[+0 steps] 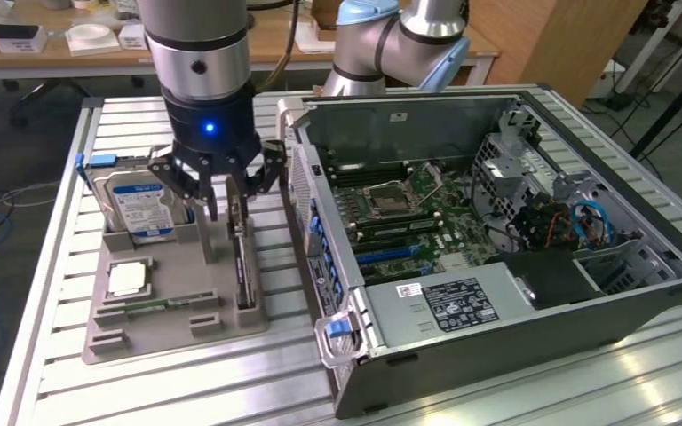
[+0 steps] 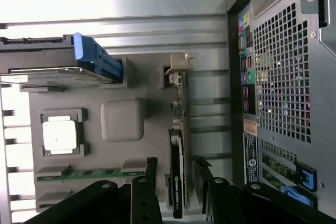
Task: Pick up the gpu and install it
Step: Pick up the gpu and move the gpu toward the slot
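On slatted aluminium table, gray parts holder kept gpu upright on edge in slot; green logo on card, lettering unreadable. Gripper fingers apart, straddled card with gaps both sides. Blue label on hard drive, PSU sticker too small to read. Cluttered wooden desk behind. Open PC case sat just beside holder.

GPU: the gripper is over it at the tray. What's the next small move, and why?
Probably lower the open gripper further over the gpu. Its open fingers straddle the card, one on each side. The card stands on edge in the grey holder beside the computer case, so a lower reach seems due before any grip.
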{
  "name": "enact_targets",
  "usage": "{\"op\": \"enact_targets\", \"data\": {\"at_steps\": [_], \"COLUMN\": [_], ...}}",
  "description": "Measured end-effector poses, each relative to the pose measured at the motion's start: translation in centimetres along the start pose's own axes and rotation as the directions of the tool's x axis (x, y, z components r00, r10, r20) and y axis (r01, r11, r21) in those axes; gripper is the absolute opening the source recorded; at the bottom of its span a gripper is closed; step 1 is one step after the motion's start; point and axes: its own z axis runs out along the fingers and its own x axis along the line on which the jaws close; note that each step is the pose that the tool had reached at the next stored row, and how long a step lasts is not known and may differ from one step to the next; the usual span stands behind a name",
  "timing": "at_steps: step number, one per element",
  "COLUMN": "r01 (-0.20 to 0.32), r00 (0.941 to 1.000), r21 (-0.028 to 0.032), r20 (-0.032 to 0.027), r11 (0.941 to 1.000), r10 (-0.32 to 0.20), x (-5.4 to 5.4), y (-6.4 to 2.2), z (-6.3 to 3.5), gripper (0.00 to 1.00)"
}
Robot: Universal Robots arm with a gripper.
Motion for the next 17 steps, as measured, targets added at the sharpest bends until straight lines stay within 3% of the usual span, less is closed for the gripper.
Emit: {"op": "enact_targets", "data": {"at_steps": [17], "r01": [0.000], "r00": [1.0000], "r21": [0.0000], "r20": [0.0000], "r11": [1.0000], "r10": [0.000], "x": [0.0], "y": [-0.06], "z": [1.33], "gripper": [0.41]}}
